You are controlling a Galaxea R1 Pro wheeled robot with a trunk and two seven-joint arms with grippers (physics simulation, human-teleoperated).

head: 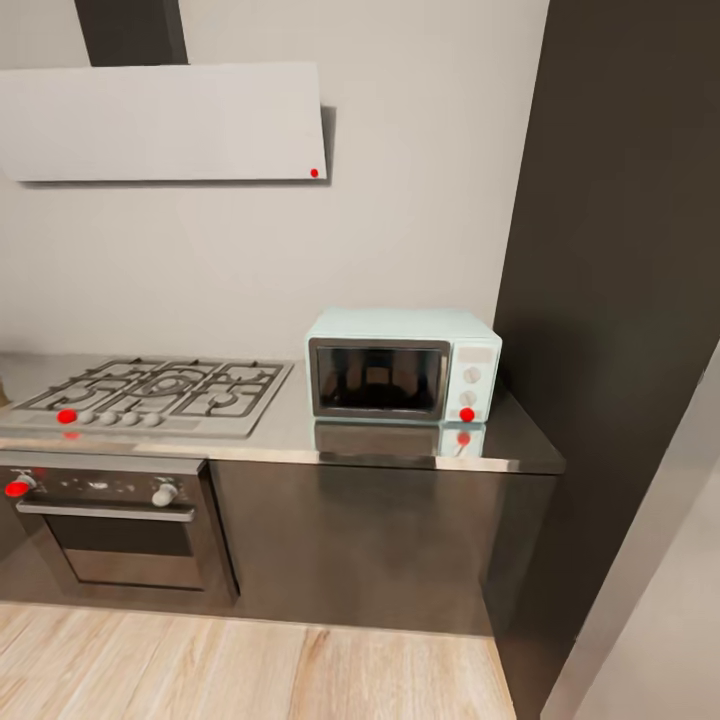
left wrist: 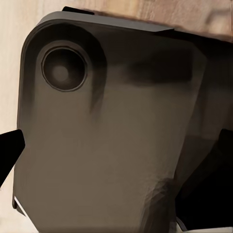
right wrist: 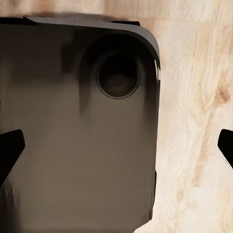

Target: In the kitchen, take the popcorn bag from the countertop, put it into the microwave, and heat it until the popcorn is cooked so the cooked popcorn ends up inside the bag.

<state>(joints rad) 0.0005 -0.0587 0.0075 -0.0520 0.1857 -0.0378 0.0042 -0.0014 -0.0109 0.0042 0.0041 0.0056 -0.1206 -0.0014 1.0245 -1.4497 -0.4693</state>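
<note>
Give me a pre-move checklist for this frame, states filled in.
1. Microwave in sight on the countertop: ok.
2. Microwave door shut, needs opening: not ok.
3. Popcorn bag located: not ok, not on the visible countertop.
4. Left gripper empty, fingertips apart over the robot's dark base: ok.
5. Right gripper likewise: ok.
6. Hob burners off: ok.

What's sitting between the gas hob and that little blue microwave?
In the head view, only countertop lies between the hob and the microwave.
</note>
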